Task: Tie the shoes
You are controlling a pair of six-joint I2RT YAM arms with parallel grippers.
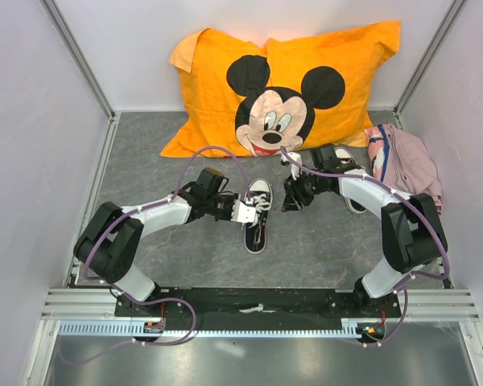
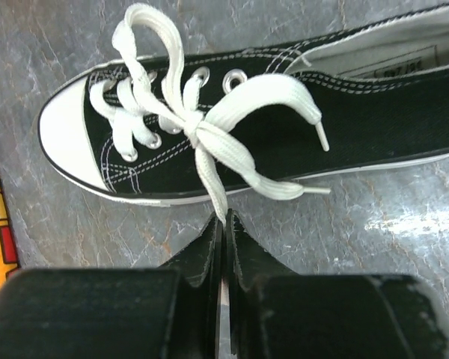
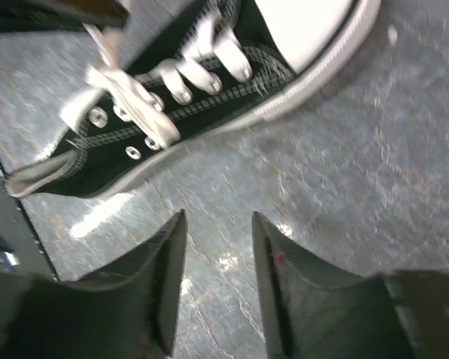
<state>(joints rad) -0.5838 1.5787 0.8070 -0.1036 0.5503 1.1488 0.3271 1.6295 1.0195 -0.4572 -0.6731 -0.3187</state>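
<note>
An orange cloth pillow printed with a cartoon mouse face [image 1: 217, 96] lies along the back of the grey marbled bench [image 1: 185, 265]. A crumpled pink cloth bundle [image 1: 406, 161] sits in the back right corner. Pale walls close in both sides, and purple cables [image 1: 225, 151] loop over the arms.

A small black canvas sneaker with a white rubber toe cap and white sole [image 1: 256, 229] lies in the middle of the bench between the two arms, its toe toward the pillow. The second sneaker of the same kind [image 1: 344, 155] lies farther right, near the pink bundle, and the right arm hides part of it.

In the left wrist view the middle sneaker [image 2: 344, 120] shows white stitching, metal eyelets and a pale lining. Its flat woven white lace [image 2: 213, 179] is gathered into a knot over the upper eyelets, with a loop rising above it and broad bands falling across the shoe's side onto the bench. One strand runs from the knot straight down into the left pincer [image 2: 223, 224], whose black fingers are pressed together on it.

The right pincer [image 3: 218, 224] hangs just beside the sneaker [image 3: 209, 97], its fingers [image 3: 172, 254] parted with only bare bench between them. That view is blurred.
</note>
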